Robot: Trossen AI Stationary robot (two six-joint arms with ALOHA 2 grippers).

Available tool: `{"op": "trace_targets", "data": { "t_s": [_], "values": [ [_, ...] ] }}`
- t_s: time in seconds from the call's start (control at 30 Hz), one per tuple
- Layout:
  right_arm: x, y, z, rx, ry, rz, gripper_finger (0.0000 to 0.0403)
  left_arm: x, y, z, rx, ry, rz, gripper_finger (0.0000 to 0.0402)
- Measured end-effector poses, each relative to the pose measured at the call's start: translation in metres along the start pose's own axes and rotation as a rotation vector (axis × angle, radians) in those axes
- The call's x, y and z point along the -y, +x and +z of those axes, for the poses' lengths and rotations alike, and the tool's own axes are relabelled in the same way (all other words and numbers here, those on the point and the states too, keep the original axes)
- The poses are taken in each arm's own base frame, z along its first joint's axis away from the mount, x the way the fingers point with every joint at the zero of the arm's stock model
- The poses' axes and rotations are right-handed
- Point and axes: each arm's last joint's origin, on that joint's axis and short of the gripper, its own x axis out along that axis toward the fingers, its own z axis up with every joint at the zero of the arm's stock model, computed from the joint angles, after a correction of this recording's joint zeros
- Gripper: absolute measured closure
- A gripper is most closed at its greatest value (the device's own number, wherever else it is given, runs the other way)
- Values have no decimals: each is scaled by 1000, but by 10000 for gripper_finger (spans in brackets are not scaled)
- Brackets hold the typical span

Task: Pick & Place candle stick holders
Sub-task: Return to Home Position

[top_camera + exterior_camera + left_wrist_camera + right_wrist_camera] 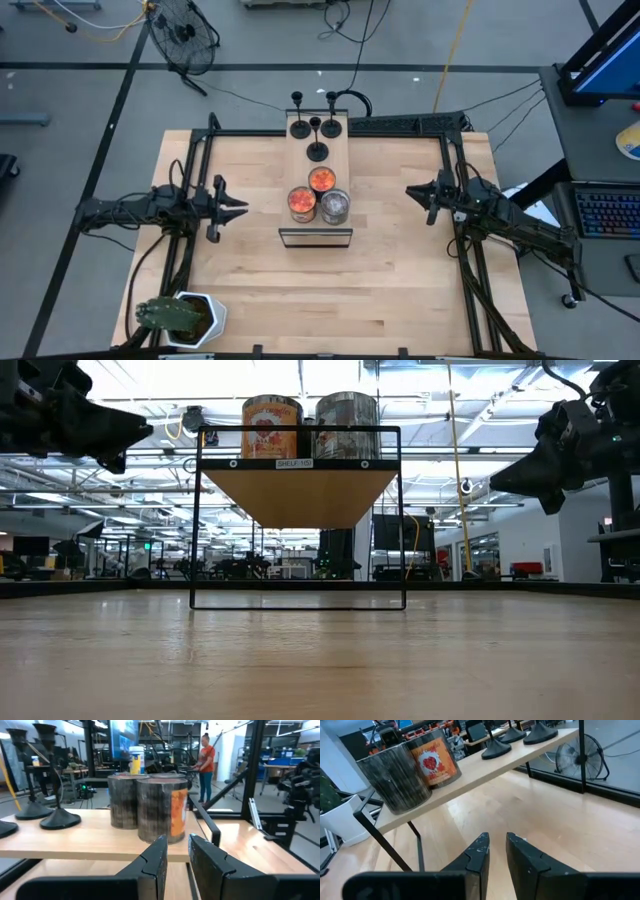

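- A light wooden table (pixel 400 260) fills the middle of a workshop with a grey floor; a black-framed shelf (pixel 342 165) stands at its centre.
- Off the table, beyond the shelf's far end, a fan (pixel 185 35) sits on the floor. A potted plant (pixel 170 315) stands on the table's near corner, well apart from the shelf.
- A person (pixel 206 765) stands in the room behind the shelf.
- The three candle stick holders (pixel 316 151) stand upright on the shelf's far half.
- Three jars (pixel 321 180) cluster on its near half.
- The left gripper (pixel 243 208) hovers off the shelf's left side, fingers (pixel 156 857) parted by only a narrow slit, empty.
- The right gripper (pixel 410 191) hangs off the shelf's right side, fingers (pixel 479 851) likewise barely apart, touching nothing.
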Motion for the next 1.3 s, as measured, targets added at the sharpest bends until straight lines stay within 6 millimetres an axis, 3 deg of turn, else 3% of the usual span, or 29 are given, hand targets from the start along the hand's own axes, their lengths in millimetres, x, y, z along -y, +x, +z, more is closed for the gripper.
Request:
{"op": "trace_targets", "data": {
  "t_s": [0.2,0.57,1.3],
  "values": [
    [0,0,1,6,-3,2,348,3,2,-13,-11,-5,-30,314],
    [-2,0,4,44,-11,19,348,3,2,-15,-27,-115,-32,314],
    [-2,0,4,43,-7,19,348,3,2,-15,-27,-109,-31,314]
  ]
}}
